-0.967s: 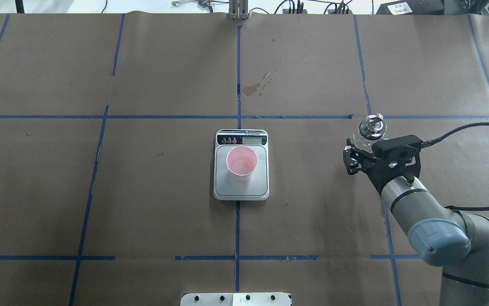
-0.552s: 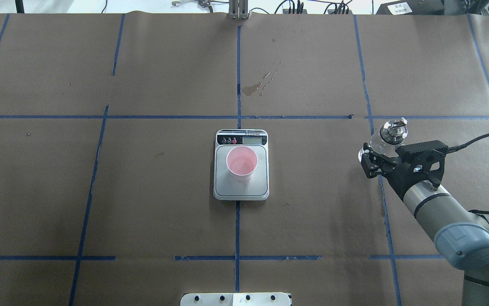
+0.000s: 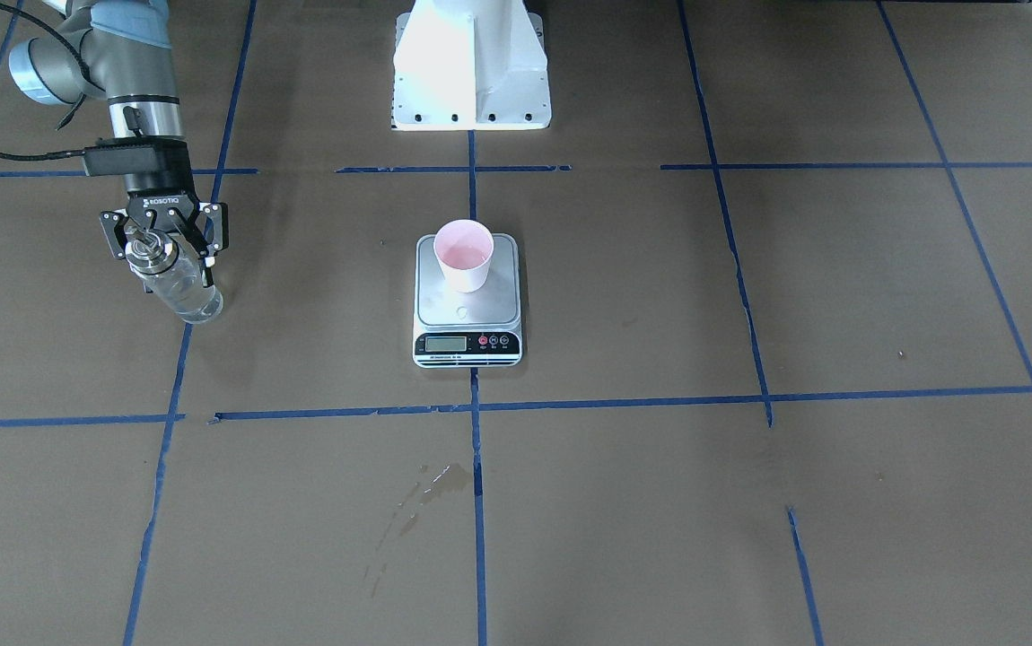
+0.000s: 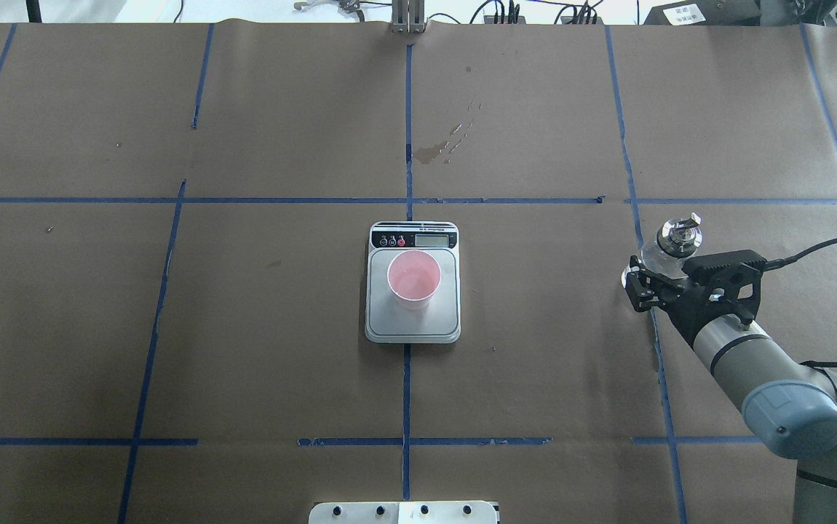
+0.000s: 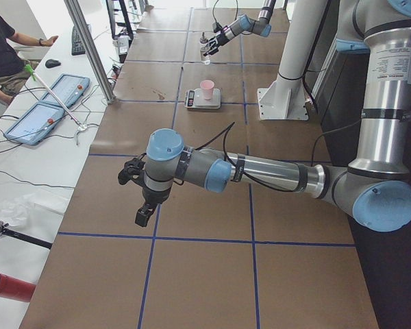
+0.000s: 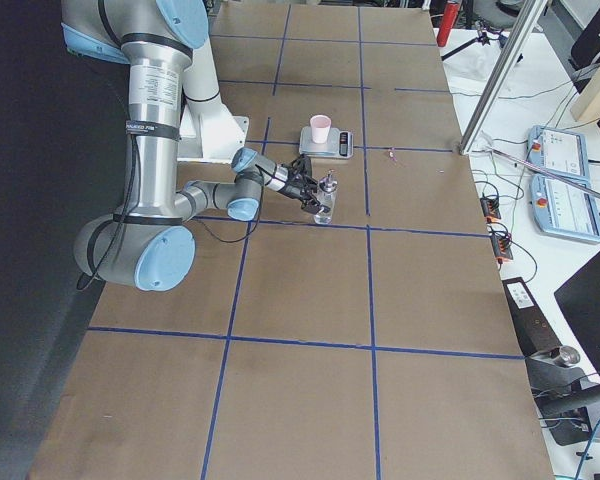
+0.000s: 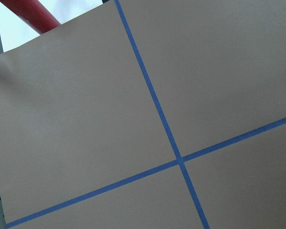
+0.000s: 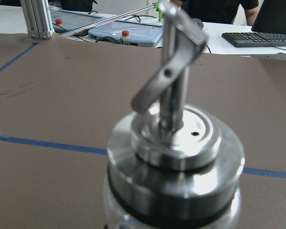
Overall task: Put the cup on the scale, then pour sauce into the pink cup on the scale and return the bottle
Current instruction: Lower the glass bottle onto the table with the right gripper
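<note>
Seen from overhead, the right gripper (image 4: 657, 271) clasped the glass bottle (image 4: 673, 236) upright at the scale's (image 4: 413, 324) 3 o'clock, likely to set it down spill-free.

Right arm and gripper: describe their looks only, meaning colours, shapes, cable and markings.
The right arm is a silver-grey metal tube with rounded pale blue joint caps. The right gripper is matt black and two-fingered, with white ROBOTIQ lettering on its body. A black camera block sits at the wrist, and a thin black cable loops away from it.
</note>
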`<action>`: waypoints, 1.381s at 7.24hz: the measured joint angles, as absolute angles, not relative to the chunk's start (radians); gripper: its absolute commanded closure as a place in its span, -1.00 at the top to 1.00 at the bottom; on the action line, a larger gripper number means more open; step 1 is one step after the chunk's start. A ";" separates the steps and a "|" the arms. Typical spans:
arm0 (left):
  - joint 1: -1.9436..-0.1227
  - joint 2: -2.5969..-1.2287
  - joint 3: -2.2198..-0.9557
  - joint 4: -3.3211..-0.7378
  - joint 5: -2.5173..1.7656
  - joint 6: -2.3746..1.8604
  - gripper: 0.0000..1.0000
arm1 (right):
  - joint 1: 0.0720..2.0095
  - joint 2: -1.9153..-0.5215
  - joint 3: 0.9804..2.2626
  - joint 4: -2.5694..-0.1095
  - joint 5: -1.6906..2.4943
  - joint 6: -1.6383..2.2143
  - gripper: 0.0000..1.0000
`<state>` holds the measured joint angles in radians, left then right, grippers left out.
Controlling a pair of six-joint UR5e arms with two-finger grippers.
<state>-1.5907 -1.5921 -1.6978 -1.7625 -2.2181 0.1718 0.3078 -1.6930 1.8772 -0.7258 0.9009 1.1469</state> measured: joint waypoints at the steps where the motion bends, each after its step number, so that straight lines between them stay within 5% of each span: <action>1: -1.591 -1.592 -1.698 -1.763 -2.218 0.172 1.00 | 0.309 -1.697 1.875 -0.725 0.908 1.156 -1.00; 3: -1.591 -1.592 -1.698 -1.763 -2.218 0.172 1.00 | 0.311 -1.706 1.874 -0.724 0.912 1.180 -1.00; 4: -1.591 -1.592 -1.698 -1.763 -2.218 0.172 1.00 | 0.311 -1.708 1.874 -0.724 0.912 1.187 -0.79; 6: -1.591 -1.593 -1.698 -1.763 -2.218 0.171 1.00 | 0.311 -1.709 1.873 -0.725 0.912 1.190 -0.03; 8: -1.591 -1.594 -1.698 -1.763 -2.218 0.171 1.00 | 0.311 -1.710 1.867 -0.724 0.912 1.189 0.45; 9: -1.591 -1.594 -1.698 -1.763 -2.218 0.172 1.00 | 0.310 -1.710 1.863 -0.724 0.911 1.189 0.96; 10: -1.591 -1.594 -1.699 -1.763 -2.218 0.172 1.00 | 0.310 -1.710 1.861 -0.725 0.911 1.189 0.99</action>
<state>-1.5907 -1.5938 -1.6986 -1.7625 -2.2181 0.1717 0.3100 -1.7099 1.8606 -0.7247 0.9111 1.1889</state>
